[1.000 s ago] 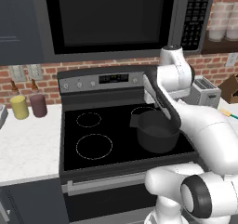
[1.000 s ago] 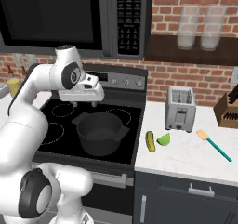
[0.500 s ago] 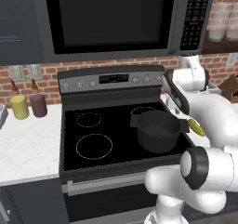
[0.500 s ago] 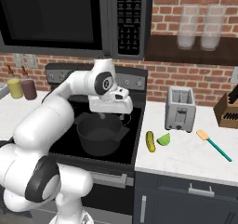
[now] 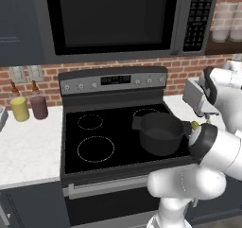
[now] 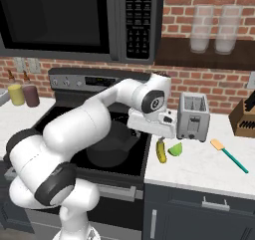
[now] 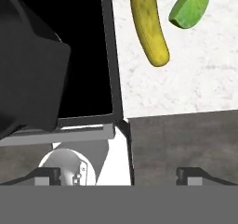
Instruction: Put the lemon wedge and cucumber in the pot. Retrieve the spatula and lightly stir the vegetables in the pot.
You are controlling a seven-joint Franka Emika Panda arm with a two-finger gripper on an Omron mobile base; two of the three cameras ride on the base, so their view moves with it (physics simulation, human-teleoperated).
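gripper (image 7: pixel 118 173): jaws wide, empty | hangs above cucumber (image 7: pixel 148 25) and lemon wedge (image 7: pixel 191 7), lined up for grasping | pot (image 5: pixel 161 132) waits empty

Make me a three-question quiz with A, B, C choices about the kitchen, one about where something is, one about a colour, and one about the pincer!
1. Where is the cucumber?
A. in the pot
B. on the counter beside the lemon wedge
C. on top of the toaster

2. What colour is the spatula's handle?
A. teal
B. red
C. black

3. What is the pincer doing?
A. gripping the pot
B. holding the wedge
C. open, holding nothing

Answers:
1 B: it lies on the white counter next to the lemon wedge, outside the pot.
2 A: the spatula has a teal handle.
3 C: the pincer shows spread tips with nothing between.
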